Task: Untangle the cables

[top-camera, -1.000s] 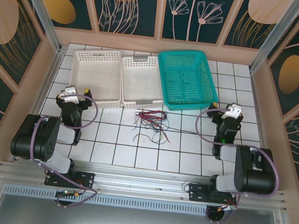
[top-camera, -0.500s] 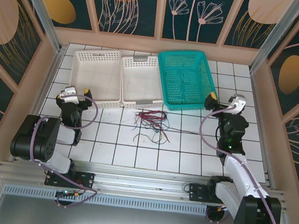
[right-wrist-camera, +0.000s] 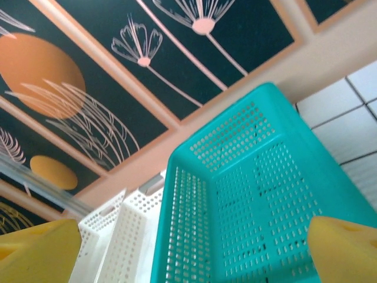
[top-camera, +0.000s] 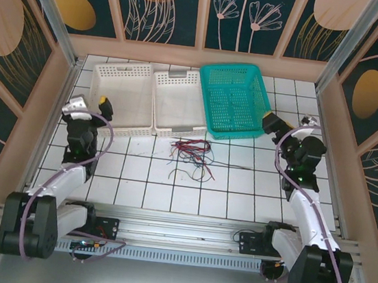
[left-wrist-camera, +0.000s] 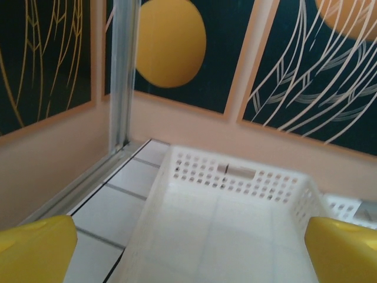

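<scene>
Now that both arms are up off their folded rest pose, I see the left gripper (left-wrist-camera: 188, 250) facing the white basket (left-wrist-camera: 235, 174) and the right gripper (right-wrist-camera: 194, 250) facing the teal basket (right-wrist-camera: 247, 177). Both are wide open and empty. The cables (top-camera: 191, 154) lie unmoved at frame centre, so I judge untangling not yet started.

One white basket (top-camera: 123, 68) sits beside a second white basket (top-camera: 177, 127), then a teal basket (top-camera: 231, 69), on the tiled table (top-camera: 239, 182).

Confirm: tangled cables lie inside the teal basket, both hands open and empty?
No: the top external view shows the cables on the tiles before the teal basket, not inside. Left hand and right hand are open and empty.
</scene>
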`<action>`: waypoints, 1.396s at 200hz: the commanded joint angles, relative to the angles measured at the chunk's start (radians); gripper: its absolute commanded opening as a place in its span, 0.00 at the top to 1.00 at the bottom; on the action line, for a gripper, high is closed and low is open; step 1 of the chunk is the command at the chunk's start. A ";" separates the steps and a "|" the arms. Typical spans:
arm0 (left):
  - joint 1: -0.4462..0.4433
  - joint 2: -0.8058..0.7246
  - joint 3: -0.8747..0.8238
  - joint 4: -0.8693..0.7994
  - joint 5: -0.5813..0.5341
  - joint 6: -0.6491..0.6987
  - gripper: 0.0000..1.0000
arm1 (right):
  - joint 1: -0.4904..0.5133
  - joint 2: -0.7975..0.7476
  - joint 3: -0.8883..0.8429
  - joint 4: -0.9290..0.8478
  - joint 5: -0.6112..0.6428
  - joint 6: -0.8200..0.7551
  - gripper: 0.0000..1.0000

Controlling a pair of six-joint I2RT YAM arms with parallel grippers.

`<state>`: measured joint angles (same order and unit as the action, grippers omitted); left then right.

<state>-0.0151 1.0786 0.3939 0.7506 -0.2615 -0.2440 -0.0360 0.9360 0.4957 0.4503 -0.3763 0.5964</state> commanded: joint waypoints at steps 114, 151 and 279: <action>-0.027 -0.310 0.159 -0.739 0.412 -0.546 0.02 | 0.437 0.055 0.037 -0.214 0.264 -0.265 0.03; -0.155 -0.356 0.083 -0.809 0.339 -0.549 0.03 | 0.498 0.115 0.012 -0.189 0.283 -0.288 0.03; -0.601 0.040 0.170 -0.711 -0.055 -0.546 0.02 | 0.609 0.229 0.026 -0.161 0.314 -0.339 0.05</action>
<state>-0.5686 1.0637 0.5159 -0.0036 -0.2253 -0.7868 0.5549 1.1488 0.5190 0.2520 -0.0734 0.2817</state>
